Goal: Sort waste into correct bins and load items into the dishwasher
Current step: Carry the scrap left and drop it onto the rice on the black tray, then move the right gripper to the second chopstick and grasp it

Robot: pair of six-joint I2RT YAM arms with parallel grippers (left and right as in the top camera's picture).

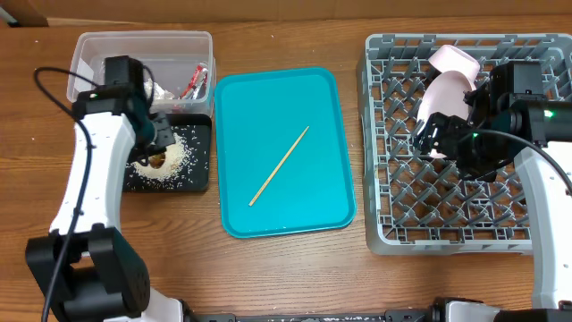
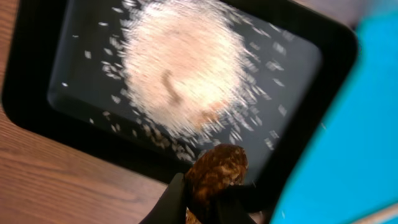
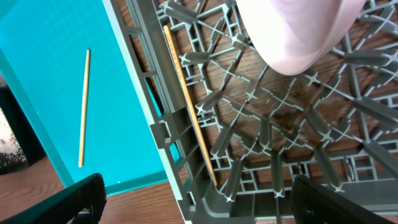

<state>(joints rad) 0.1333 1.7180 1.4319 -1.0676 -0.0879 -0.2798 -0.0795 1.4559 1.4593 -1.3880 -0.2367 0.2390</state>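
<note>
My left gripper (image 1: 157, 154) is over the black tray (image 1: 202, 175) and is shut on the small brown food scrap (image 2: 217, 169). A pile of loose white rice (image 2: 180, 68) lies in that tray (image 2: 74, 93). The clear tub (image 1: 107, 45) behind it holds the red-and-white wrapper (image 1: 196, 80) and white paper. One chopstick (image 1: 279, 166) lies on the teal tray (image 1: 322, 98). The other chopstick (image 3: 189, 106) lies in the grey rack (image 3: 171, 134). My right gripper (image 3: 205, 205) is open and empty over the rack's left side (image 1: 427, 136). Pale bowls (image 1: 447, 88) stand in the rack (image 1: 465, 207).
The teal tray lies between the black tray and the rack, and its edge shows in the left wrist view (image 2: 354, 137). The chopstick on it also shows in the right wrist view (image 3: 84, 109). A pale bowl (image 3: 292, 31) sits near the right gripper.
</note>
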